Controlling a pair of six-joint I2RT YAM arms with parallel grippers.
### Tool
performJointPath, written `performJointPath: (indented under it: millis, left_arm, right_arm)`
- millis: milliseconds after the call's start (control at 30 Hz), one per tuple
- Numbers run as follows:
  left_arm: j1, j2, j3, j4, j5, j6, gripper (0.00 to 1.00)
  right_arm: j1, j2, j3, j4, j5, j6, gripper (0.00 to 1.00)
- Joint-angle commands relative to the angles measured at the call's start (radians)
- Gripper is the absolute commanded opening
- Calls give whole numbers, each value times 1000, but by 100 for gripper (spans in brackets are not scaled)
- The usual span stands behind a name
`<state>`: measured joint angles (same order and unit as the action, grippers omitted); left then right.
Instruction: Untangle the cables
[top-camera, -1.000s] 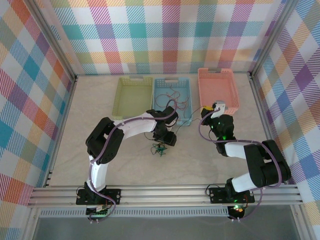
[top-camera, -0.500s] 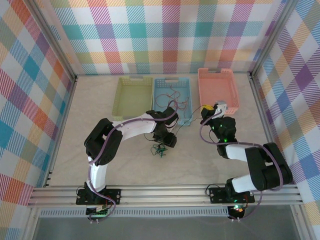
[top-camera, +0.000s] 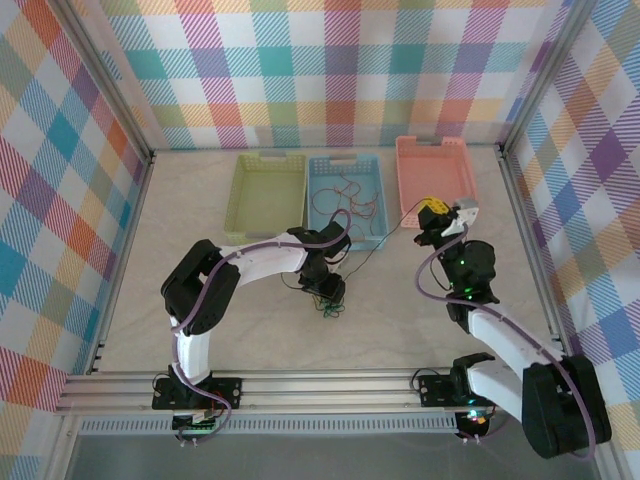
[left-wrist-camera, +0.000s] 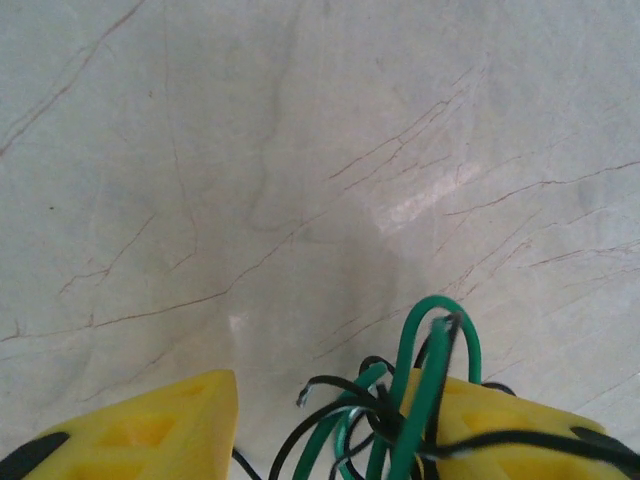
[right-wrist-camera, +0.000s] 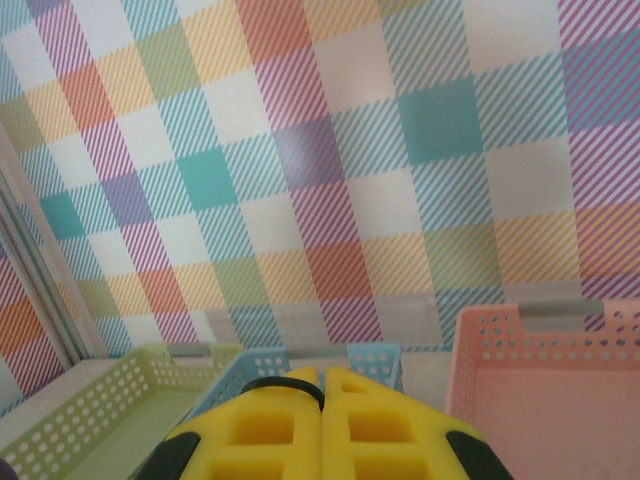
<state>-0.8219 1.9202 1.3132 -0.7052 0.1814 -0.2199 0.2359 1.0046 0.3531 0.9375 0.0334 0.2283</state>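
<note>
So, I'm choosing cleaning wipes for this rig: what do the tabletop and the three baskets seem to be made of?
The tabletop looks like pale stone or a marble-print laminate, I can't tell which: thin brown veins and a soft sheen. The green basket, blue basket and pink basket look like moulded plastic, probably matte: even pastel colour and rows of holes in the walls.

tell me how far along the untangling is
Done: reddish cables already lie in the blue basket. In hand: the right gripper is shut on a dark cable running toward the tangle, while the left gripper straddles that tangle, open. Left: the green and dark strands are still knotted together.
</note>
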Motion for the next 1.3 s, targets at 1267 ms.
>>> performJointPath:
  millis: [1267]
  left_arm:
    - [-19,-507,-433,46,-184,-161,30]
  right_arm:
    - [-165,-150,489,-789,29,101,0]
